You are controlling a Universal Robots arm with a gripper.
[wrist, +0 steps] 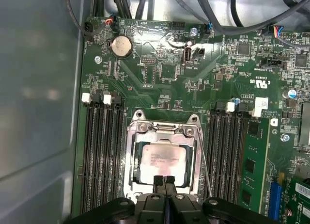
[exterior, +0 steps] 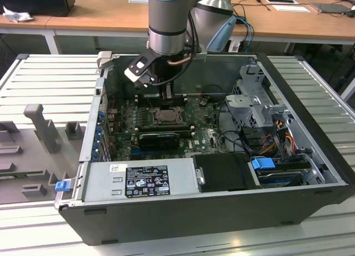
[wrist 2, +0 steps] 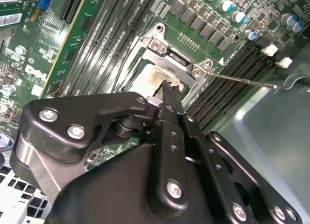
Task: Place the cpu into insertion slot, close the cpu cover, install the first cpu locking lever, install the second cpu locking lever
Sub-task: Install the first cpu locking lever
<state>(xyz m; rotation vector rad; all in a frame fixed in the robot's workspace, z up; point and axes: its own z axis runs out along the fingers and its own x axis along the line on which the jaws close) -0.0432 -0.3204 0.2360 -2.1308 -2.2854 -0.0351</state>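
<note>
tool (wrist: 165, 179) fingers pressed together, tips just above near edge of cpu (wrist: 162, 160). cpu seated in insertion slot (wrist: 137, 152), cpu cover (wrist: 164, 130) flat around it. thin locking lever (wrist 2: 242, 80) juts out beside socket, inside open computer case (exterior: 222, 211).

You see an open computer case (exterior: 222, 211) on a slatted grey table (exterior: 50, 78), power supply (exterior: 138, 181) inside it. On the green motherboard (wrist: 160, 69): a coin cell (wrist: 121, 46), black memory slots (wrist: 101, 151).
</note>
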